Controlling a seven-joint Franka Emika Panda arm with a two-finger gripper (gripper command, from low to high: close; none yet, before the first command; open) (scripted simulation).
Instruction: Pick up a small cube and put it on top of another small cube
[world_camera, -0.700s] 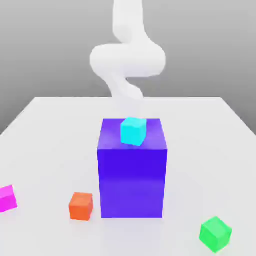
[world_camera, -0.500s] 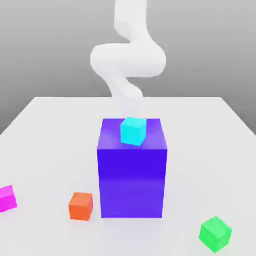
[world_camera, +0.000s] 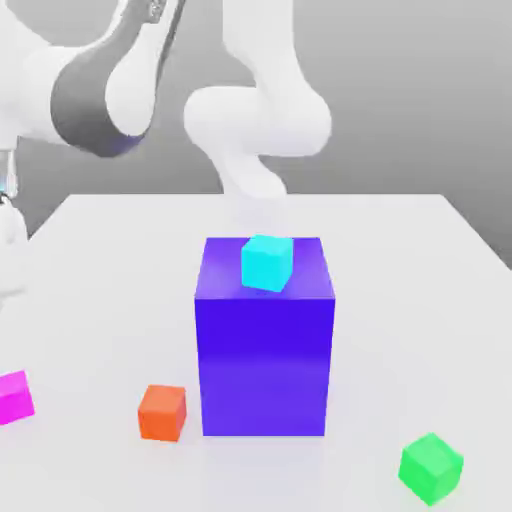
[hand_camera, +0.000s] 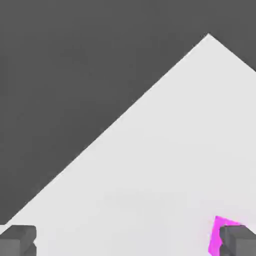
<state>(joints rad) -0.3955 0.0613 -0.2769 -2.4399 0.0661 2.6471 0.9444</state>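
Our arm (world_camera: 95, 100) has just swung into the exterior view's left, bringing our empty gripper (hand_camera: 128, 241), fingers spread wide, near the magenta cube (world_camera: 14, 398) on the white table (world_camera: 400, 300), so we can probably line up a grasp next.

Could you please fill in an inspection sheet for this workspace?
Surface: pale, flat table, with a corner and a dark area past it in the hand view.
Job's things: pink cube on the table, at the exterior view's left edge; cyan cube on top of the tall blue block.
Clutter: orange cube near the block's base; green cube toward the exterior view's right.
Grippers: pincer open, nothing between its fingers; one finger overlaps the pink cube in the hand view, contact unclear.
Cables: nothing seen.
Surroundings: plain grey backdrop.
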